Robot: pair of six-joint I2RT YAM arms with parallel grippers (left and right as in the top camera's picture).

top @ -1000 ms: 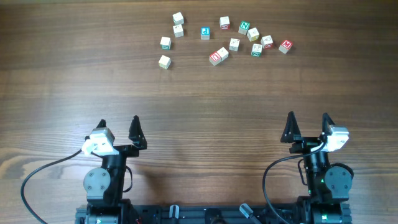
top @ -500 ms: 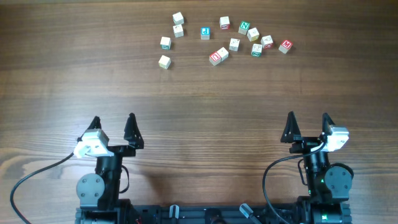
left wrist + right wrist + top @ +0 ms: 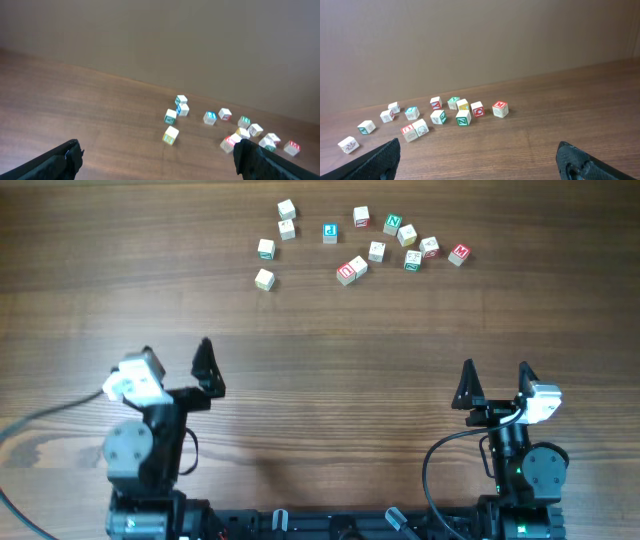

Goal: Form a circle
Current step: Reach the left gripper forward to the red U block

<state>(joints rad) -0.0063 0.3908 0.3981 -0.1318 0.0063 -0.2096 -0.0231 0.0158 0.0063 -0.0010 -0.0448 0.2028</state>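
Observation:
Several small pale wooden alphabet cubes lie scattered in a ragged band at the far middle of the table, with no circle to be seen. The leftmost cube sits apart, two touching cubes lie mid-band, and a red-lettered cube ends the right side. My left gripper hovers open and empty at the near left, far short of the cubes, and my right gripper is open and empty at the near right. The left wrist view shows the band beyond the open left gripper, nearest a yellowish cube. The right wrist view shows it beyond the right gripper.
The wooden table stretches bare between the grippers and the cubes. A plain brown wall rises behind the table's far edge. Both arm bases and their cables sit along the near edge.
My left arm has swung left and a little away from the near edge, still open. The right arm and the cubes have not moved.

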